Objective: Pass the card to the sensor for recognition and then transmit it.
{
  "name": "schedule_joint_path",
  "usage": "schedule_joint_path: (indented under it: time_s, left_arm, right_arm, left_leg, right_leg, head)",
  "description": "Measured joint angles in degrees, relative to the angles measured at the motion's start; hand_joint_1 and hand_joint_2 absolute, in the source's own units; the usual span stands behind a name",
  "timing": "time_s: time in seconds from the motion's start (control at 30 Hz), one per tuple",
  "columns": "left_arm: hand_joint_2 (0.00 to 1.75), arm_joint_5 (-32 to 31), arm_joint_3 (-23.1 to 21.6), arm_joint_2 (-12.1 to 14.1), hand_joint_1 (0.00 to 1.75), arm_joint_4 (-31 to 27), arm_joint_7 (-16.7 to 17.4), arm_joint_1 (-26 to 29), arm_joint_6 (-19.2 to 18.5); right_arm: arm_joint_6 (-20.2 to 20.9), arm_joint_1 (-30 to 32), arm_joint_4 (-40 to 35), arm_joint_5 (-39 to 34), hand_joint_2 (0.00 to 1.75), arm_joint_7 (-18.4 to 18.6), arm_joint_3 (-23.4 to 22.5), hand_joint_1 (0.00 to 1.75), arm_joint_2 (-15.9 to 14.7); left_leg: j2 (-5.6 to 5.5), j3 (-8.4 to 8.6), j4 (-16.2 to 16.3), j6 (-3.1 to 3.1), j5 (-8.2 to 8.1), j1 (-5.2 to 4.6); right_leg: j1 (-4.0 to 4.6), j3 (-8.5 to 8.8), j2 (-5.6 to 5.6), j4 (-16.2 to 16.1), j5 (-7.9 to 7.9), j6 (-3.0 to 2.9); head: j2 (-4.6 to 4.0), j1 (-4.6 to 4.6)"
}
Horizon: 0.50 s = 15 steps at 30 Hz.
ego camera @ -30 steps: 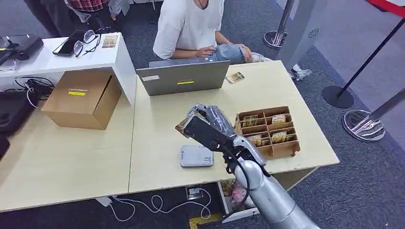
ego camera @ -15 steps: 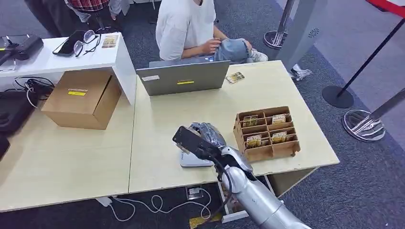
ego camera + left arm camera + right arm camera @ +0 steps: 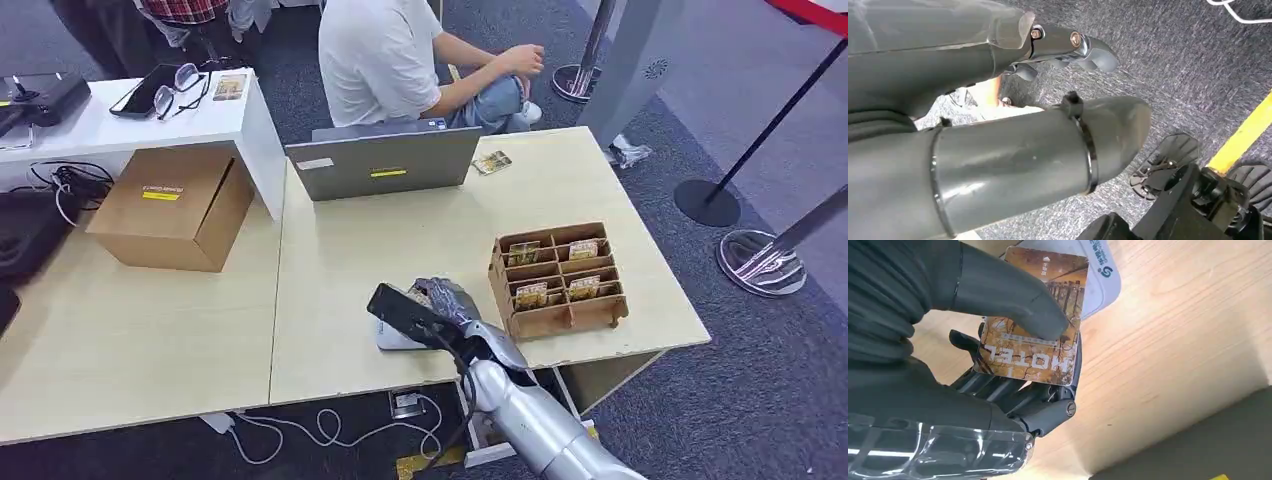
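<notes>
My right hand [image 3: 447, 300] pinches the card [image 3: 1034, 320] between thumb and fingers, holding it over the white sensor [image 3: 1097, 276] near the table's [image 3: 330, 250] front edge, beside the card tray [image 3: 556, 275], while my left hand [image 3: 998, 145] hangs over the carpet, grip unclear.

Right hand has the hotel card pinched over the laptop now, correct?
Not the laptop. The right hand pinches the hotel card over the white card reader near the table's front edge, as the right wrist view shows.
</notes>
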Motion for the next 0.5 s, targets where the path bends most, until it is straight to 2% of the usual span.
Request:
schedule_joint_path:
  time_s: [0.5]
  left_arm:
    - [0.0,-0.55,0.72,-0.37,0.0,-2.32,0.02,1.37,-0.02]
  right_arm:
    - [-1.25,-0.01,2.71,3.52,1.75,1.42,0.59,1.75,1.64]
  left_leg:
    - [0.0,0.0,0.0,0.0,0.0,0.0]
  right_leg:
    - [0.0,0.0,0.0,0.0,0.0,0.0]
  head:
    - [0.0,0.0]
